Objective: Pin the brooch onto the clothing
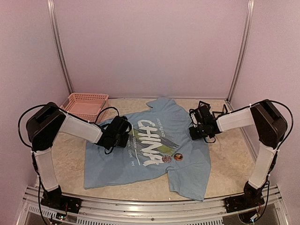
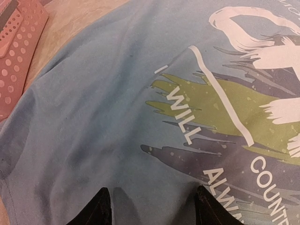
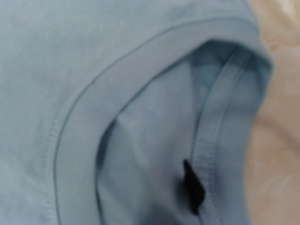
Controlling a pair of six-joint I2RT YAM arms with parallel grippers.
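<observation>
- Clothing (image 1: 108, 164) lies flat on the table (image 1: 229, 159), two round brooches (image 1: 166, 159) on its front.
- Left claw (image 2: 154, 213) released above the print (image 2: 220, 103); right claw (image 1: 196, 127): cannot tell.

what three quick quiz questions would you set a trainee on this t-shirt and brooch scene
1. True or false: the pink basket sits on top of the T-shirt.
2. How many round brooches lie on the shirt? A one, B two, C four.
3. Which large white word is printed on the shirt?
Key: 1 false; 2 B; 3 CHINA.
</observation>
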